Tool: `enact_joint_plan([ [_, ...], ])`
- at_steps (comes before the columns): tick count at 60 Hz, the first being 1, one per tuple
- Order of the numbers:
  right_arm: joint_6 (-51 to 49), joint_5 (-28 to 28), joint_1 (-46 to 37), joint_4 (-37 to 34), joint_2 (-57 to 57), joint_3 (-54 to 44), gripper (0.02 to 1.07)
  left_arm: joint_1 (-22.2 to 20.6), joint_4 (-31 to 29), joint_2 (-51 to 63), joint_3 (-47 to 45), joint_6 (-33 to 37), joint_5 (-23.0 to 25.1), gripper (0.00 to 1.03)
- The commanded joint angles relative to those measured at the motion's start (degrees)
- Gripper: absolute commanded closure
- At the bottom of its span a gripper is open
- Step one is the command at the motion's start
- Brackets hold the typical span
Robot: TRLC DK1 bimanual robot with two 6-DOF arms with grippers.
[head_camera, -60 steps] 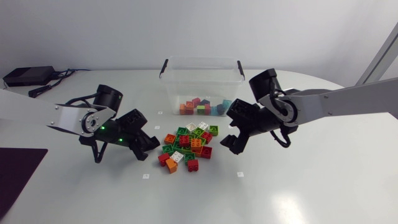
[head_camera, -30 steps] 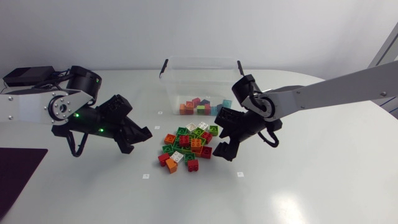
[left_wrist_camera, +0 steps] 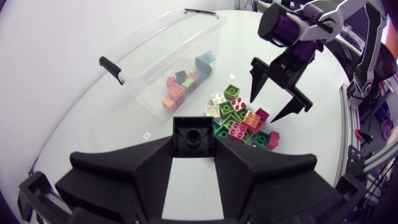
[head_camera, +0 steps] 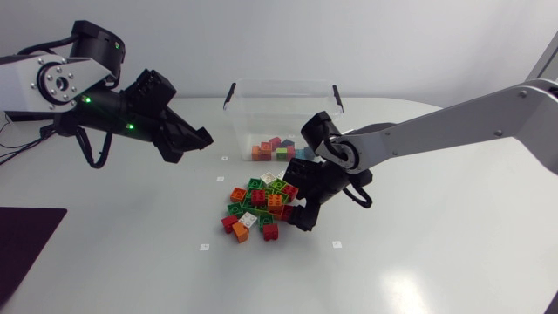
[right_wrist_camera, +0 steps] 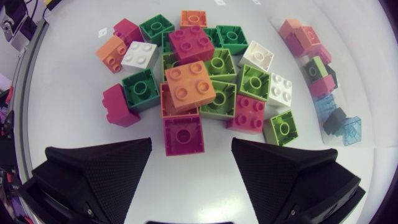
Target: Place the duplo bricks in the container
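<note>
Landmark: clear, lidless container (head_camera: 283,103) at the back middle of the white counter (head_camera: 418,262), with a black handle clip (head_camera: 230,94) on each short end.

Inside the container: a low layer of sorted bricks (head_camera: 277,148) on its floor. Colours are orange, red, green, pink, pale blue and one dark.

In front of the container: a pile of duplo bricks (head_camera: 261,205) on the counter, near the front wall but not touching it. Mostly green, with red, orange, magenta and white.

Right end effector (head_camera: 296,209): low at the pile's right edge, in front of the container's right half. Fingers are spread wide and grip nothing. In the right wrist view a magenta brick (right_wrist_camera: 183,134) lies just ahead of the gap between the fingers. An orange brick (right_wrist_camera: 189,85) sits on top of the heap beyond it.

Left end effector (head_camera: 193,146): raised above the counter, left of the container and apart from it, tips pointing toward it. It is closed on a black brick (left_wrist_camera: 194,134), pinched between the fingertips with its hollow side toward the wrist camera.

Writing: small white tags (head_camera: 223,158) on the counter, one just left of the container's front corner and two farther out past the pile. Their print is too small to read, as is any lettering on the brick studs.
</note>
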Motion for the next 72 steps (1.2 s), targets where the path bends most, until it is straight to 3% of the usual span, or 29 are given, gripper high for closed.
enact_joint_plan([
  [1, 0.6, 0.4, 0.5, -1.2, 2.1, 1.7, 0.16, -0.4, -1.1, 1.2, 4.1, -0.3, 0.7, 0.68],
  [19, -0.3, 1.1, 1.8, -1.9, 4.9, 3.1, 0.23, -1.8, -3.0, 4.9, 11.3, -1.1, 0.7, 0.68],
  [25, -0.8, 1.1, 2.1, -2.0, 5.6, 3.2, 0.40, -2.2, -3.2, 6.4, 13.8, -1.7, 0.7, 0.68],
  [33, -0.6, -0.2, 2.0, -2.2, 5.7, 3.5, 0.73, -2.6, -3.3, 9.1, 16.9, -2.4, 0.7, 0.68],
  [41, -0.1, -1.4, 1.6, -4.1, 5.5, 4.6, 0.85, -3.1, -3.4, 12.6, 20.4, -3.8, 1.3, 0.68],
  [72, 0.1, -1.7, -1.9, -10.6, -7.4, 3.2, 0.86, -5.9, -3.2, 27.6, 37.1, -9.0, 1.5, 0.67],
])
